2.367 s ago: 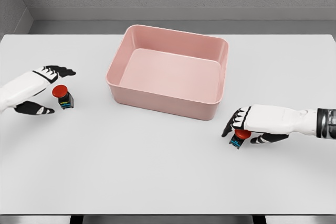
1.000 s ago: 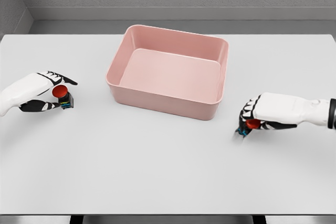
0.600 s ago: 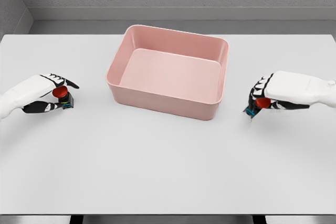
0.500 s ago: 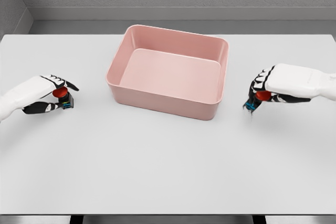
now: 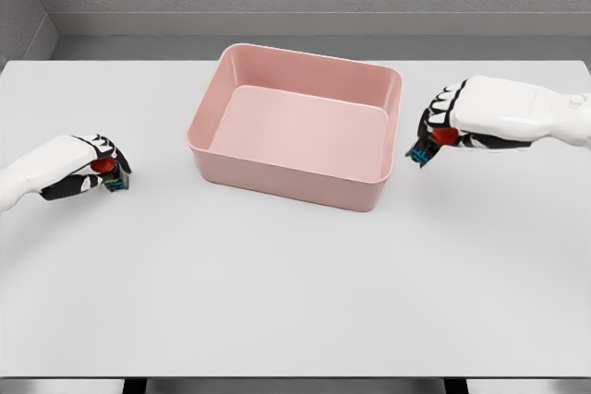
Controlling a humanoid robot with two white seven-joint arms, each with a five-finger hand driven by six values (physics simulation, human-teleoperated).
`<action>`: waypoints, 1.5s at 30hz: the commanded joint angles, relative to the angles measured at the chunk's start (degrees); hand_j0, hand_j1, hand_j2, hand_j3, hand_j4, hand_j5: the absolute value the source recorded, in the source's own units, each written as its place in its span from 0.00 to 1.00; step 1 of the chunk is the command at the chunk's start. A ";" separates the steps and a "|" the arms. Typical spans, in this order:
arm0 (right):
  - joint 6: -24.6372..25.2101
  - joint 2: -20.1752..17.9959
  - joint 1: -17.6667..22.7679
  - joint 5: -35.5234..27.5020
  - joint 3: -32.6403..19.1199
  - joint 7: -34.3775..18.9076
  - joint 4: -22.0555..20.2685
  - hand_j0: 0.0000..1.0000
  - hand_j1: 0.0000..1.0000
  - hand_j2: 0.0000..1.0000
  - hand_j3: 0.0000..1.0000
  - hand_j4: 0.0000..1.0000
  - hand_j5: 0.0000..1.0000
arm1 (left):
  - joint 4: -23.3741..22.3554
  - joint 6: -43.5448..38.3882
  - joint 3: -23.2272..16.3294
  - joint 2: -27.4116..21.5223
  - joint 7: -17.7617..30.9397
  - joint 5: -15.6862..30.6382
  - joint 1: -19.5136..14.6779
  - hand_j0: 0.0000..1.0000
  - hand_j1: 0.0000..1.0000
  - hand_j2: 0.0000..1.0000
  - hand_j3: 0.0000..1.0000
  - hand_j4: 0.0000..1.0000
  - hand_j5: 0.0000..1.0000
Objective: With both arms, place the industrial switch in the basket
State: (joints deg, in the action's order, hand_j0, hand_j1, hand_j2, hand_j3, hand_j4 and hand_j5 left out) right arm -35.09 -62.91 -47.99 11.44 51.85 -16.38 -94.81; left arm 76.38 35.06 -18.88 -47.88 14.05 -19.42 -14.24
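Observation:
A pink basket (image 5: 294,173) stands at the table's middle back, nothing in it. My right hand (image 5: 441,126) is shut on an industrial switch (image 5: 434,140) with a red button and dark body, held in the air just right of the basket's right wall. At the far left, my left hand (image 5: 97,173) has its fingers curled around a second red-button switch (image 5: 109,173), which stands on the table. Most of that switch is hidden by the fingers.
The white table (image 5: 295,292) stretches wide in front of the basket. A grey wall and ledge (image 5: 295,20) run behind the table's far edge.
My right hand has lifted its switch off the table and carried it up and left toward the basket's right wall. My left hand has closed further around the left switch.

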 commanded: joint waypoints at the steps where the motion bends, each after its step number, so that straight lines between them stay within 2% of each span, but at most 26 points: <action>1: 0.09 0.51 0.00 -0.37 -0.08 -0.06 0.06 0.49 0.49 0.49 0.49 0.49 0.49 | 0.00 -0.06 0.07 -0.10 0.01 0.35 0.00 0.46 0.46 0.46 0.46 0.46 0.46; 3: 0.09 0.60 -0.97 -0.37 0.09 0.03 0.33 0.49 0.49 0.49 0.49 0.49 0.49 | 0.09 -0.06 0.07 -0.37 0.01 0.70 -0.09 0.46 0.46 0.46 0.46 0.46 0.46; 11: 0.09 7.80 -3.95 -0.10 0.36 -0.23 3.05 0.49 0.49 0.49 0.49 0.49 0.49 | 0.61 -0.06 0.33 -0.63 -0.26 1.05 -1.49 0.47 0.47 0.47 0.47 0.47 0.47; 12: 0.09 8.15 -4.04 -0.10 0.44 -1.11 3.84 0.49 0.49 0.49 0.49 0.49 0.49 | 0.61 -0.06 0.33 -0.63 -0.34 1.05 -2.11 0.47 0.47 0.47 0.47 0.47 0.47; 15: 0.09 13.08 -4.31 0.16 0.53 -2.78 8.94 0.50 0.50 0.50 0.50 0.50 0.50 | 0.61 -0.06 0.42 -0.72 -0.26 2.28 -2.90 0.47 0.47 0.47 0.47 0.47 0.47; 17: 0.09 14.04 -4.92 0.16 0.18 -2.78 10.26 0.50 0.50 0.50 0.50 0.50 0.50 | 0.79 -0.06 0.42 -0.63 -0.26 2.37 -3.25 0.47 0.47 0.47 0.47 0.47 0.47; 20: 0.09 18.00 -5.54 0.42 0.36 -2.87 13.77 0.51 0.51 0.51 0.51 0.51 0.51 | 2.28 -0.06 0.33 -0.63 -0.34 2.99 -3.78 0.47 0.47 0.47 0.47 0.47 0.47; 22: 0.09 20.28 -5.98 0.16 -0.08 -5.59 15.36 0.52 0.52 0.52 0.52 0.52 0.52 | 2.81 -0.06 0.42 -0.63 -0.26 3.08 -3.95 0.47 0.47 0.47 0.47 0.47 0.47; 25: 0.09 23.53 -6.77 0.33 0.01 -5.95 18.16 0.55 0.55 0.55 0.55 0.55 0.55 | 2.90 -0.06 0.25 -0.63 -0.26 3.08 -5.10 0.47 0.47 0.47 0.47 0.47 0.47; 26: 0.09 24.33 -6.86 0.34 0.01 -5.95 18.96 0.60 0.60 0.60 0.60 0.60 0.60 | 2.90 -0.06 0.25 -0.63 -0.34 3.16 -5.27 0.47 0.47 0.47 0.47 0.47 0.47; 28: 0.09 26.08 -6.94 0.34 0.09 -5.95 19.58 0.98 0.98 0.98 0.98 0.98 0.98 | 2.81 -0.06 0.25 -0.63 -0.26 3.52 -5.89 0.47 0.47 0.47 0.47 0.47 0.47; 31: 0.09 27.93 -7.82 0.34 0.44 -6.04 19.84 0.99 0.99 0.99 0.99 0.99 0.99 | 2.90 -0.06 0.25 -0.63 -0.26 4.22 -6.77 0.47 0.47 0.47 0.47 0.47 0.47; 34: 0.09 31.01 -9.05 0.42 0.53 -6.39 22.47 1.00 1.00 1.00 1.00 1.00 1.00 | 2.90 -0.06 0.07 -0.54 -0.26 4.22 -8.00 0.47 0.47 0.47 0.47 0.47 0.47; 38: 0.09 31.53 -9.67 0.33 0.36 -6.39 22.48 1.00 1.00 1.00 1.00 1.00 1.00 | 4.74 -0.06 -0.02 -0.02 -0.26 4.22 -8.70 0.47 0.47 0.47 0.47 0.47 0.47; 40: 0.09 30.31 -9.40 0.25 -0.08 -6.30 22.39 1.00 1.00 1.00 1.00 1.00 1.00 | 5.53 -0.06 -0.10 0.07 -0.17 4.22 -8.79 0.47 0.47 0.47 0.47 0.47 0.47; 42: 0.09 25.39 -8.79 -0.28 -1.66 -6.21 21.95 1.00 1.00 1.00 1.00 1.00 1.00 | 6.68 -0.06 -0.10 0.25 -0.17 4.13 -9.23 0.47 0.47 0.47 0.47 0.47 0.47; 45: 0.09 19.59 -5.80 -0.45 -7.37 -5.86 22.04 1.00 1.00 1.00 1.00 1.00 1.00 | 8.43 -0.06 -0.19 0.86 -0.08 3.95 -9.76 0.47 0.47 0.47 0.47 0.47 0.47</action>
State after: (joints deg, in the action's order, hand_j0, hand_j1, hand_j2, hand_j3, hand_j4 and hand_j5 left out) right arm -35.16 -39.64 -53.18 11.68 47.65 -22.44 -72.74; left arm 83.54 35.08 -19.08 -47.24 13.97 -15.79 -24.17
